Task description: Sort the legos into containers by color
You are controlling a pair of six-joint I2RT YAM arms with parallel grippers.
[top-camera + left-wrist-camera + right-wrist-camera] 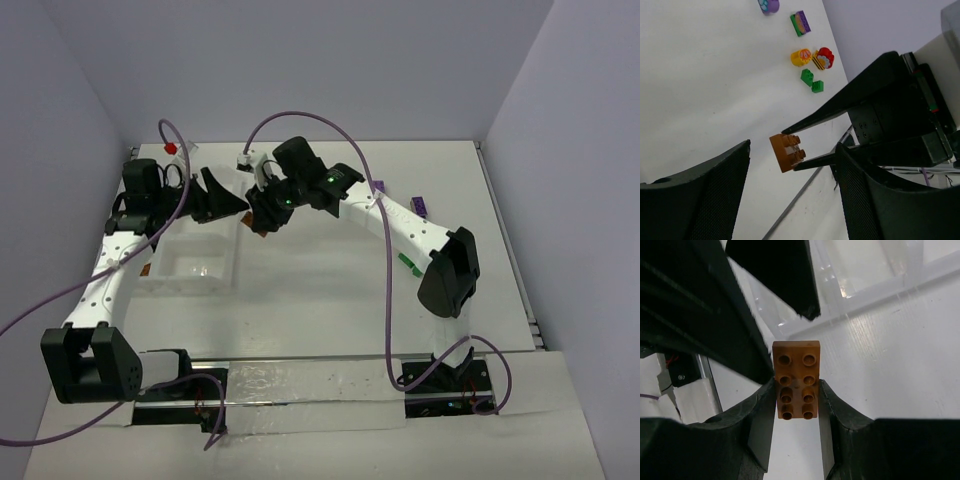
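My right gripper is shut on an orange two-by-four brick and holds it above the table beside the clear divided tray. In the top view the right gripper reaches over to the tray's far right corner. My left gripper is open and empty, its jaws standing either side of the held brick without touching it. It sits just left of the right gripper in the top view.
Loose pieces lie on the table beyond: purple, green-purple, yellow, red and two green. Top view shows purple pieces and a green one.
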